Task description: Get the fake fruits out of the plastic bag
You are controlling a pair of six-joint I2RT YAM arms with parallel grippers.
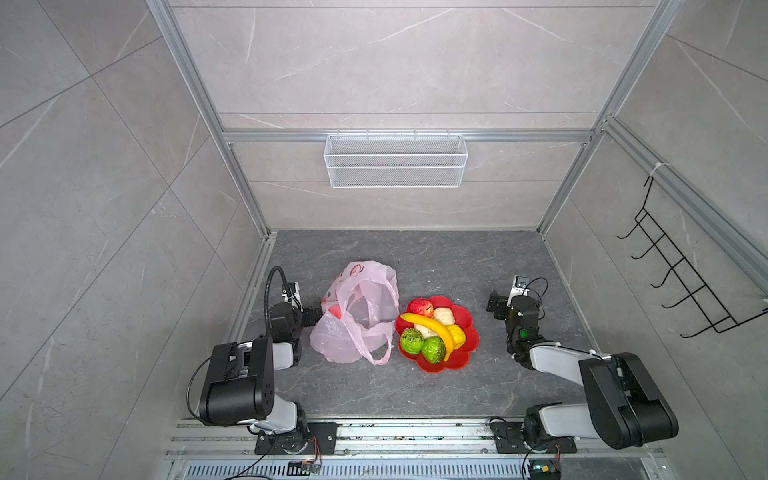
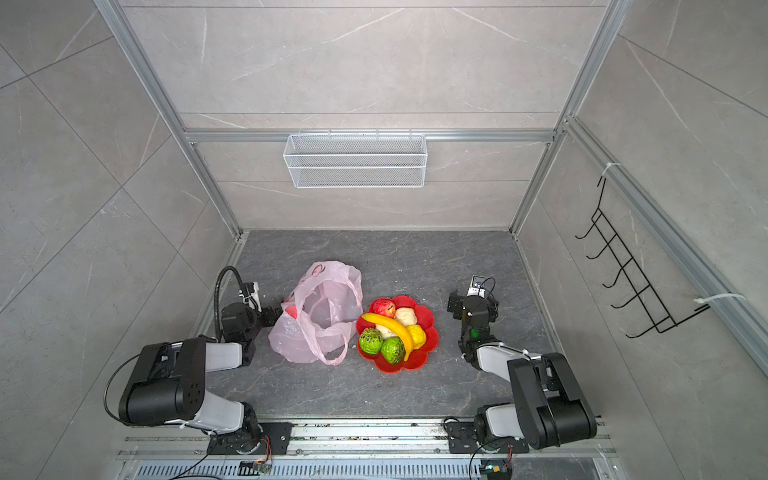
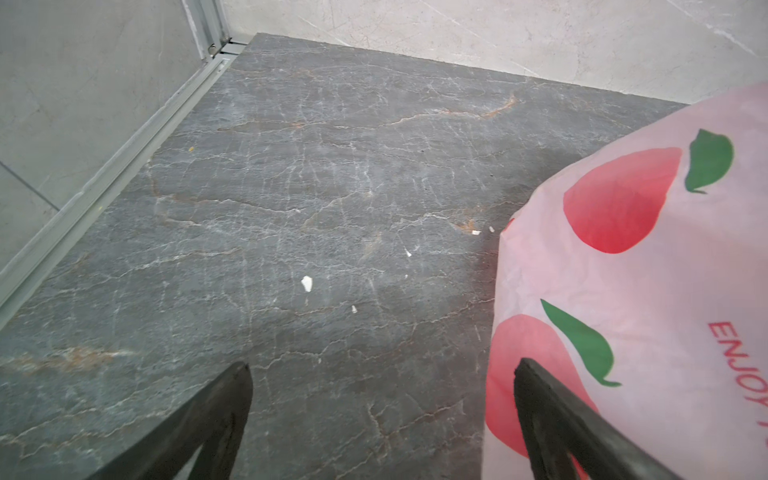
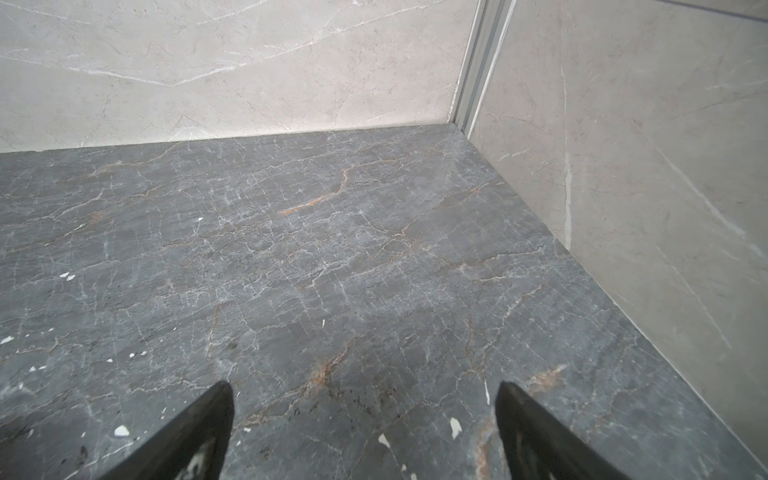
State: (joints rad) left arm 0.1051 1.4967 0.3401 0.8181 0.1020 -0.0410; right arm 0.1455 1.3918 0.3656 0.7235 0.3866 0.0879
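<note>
The plastic bag point(image 1: 357, 311) point(image 2: 320, 311) lies crumpled and open-mouthed left of centre, pale pink with red peach prints point(image 3: 619, 208). The fake fruits sit beside it in a red flower-shaped dish point(image 1: 459, 361) point(image 2: 419, 361): a banana point(image 1: 432, 328), a red apple point(image 1: 419, 307), two green netted balls point(image 1: 411, 340), a yellow lumpy one point(image 1: 457, 334) and beige lumps point(image 1: 444, 316). I cannot tell whether any fruit is inside the bag. My left gripper point(image 1: 312, 312) point(image 3: 382, 365) is open at the bag's left side, one finger point(image 3: 552, 415) close against the plastic. My right gripper point(image 1: 495, 302) point(image 4: 365, 384) is open over bare floor, right of the dish.
A white wire basket point(image 1: 395, 160) hangs on the back wall and a black hook rack point(image 1: 681, 270) on the right wall. Aluminium frame rails edge the dark marble floor point(image 1: 436, 257). Small white chips point(image 3: 306, 283) lie scattered on it.
</note>
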